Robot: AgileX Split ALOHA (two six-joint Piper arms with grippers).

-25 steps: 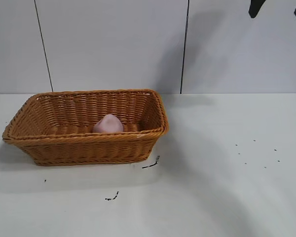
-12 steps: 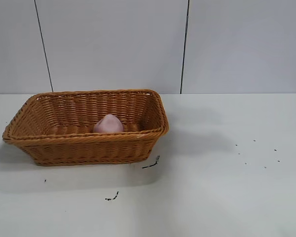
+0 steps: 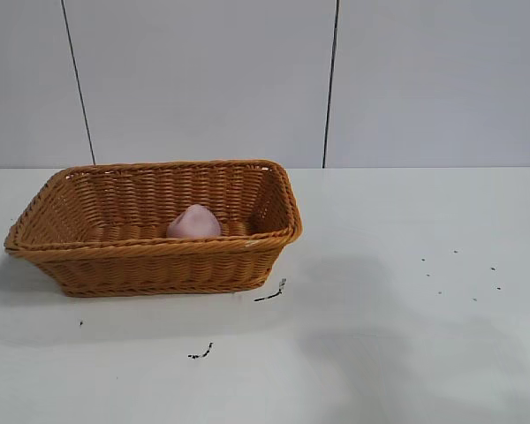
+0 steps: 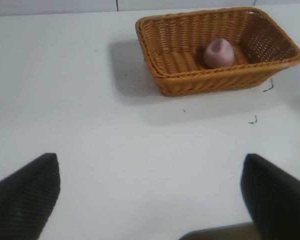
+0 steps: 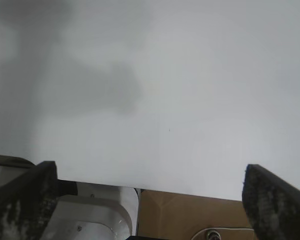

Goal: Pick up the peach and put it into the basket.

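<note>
The pale pink peach [image 3: 193, 222] lies inside the orange-brown wicker basket [image 3: 150, 261], at its front right part, on the left of the white table. Both also show in the left wrist view, the peach [image 4: 219, 52] inside the basket [image 4: 160, 55]. My left gripper [image 4: 150, 195] is open and empty, well back from the basket over bare table. My right gripper [image 5: 150, 200] is open and empty, over the table's edge, far from the basket. Neither gripper shows in the exterior view.
Small dark specks and scuff marks [image 3: 270, 293] lie on the table in front of and to the right of the basket. A white wall with dark vertical seams [image 3: 330, 84] stands behind. The right wrist view shows a white mount [image 5: 95, 210] and brown surface below the table edge.
The right gripper's fingers, seen at the top right corner of the exterior view a second ago, have left that view. The peach and basket have not moved.
</note>
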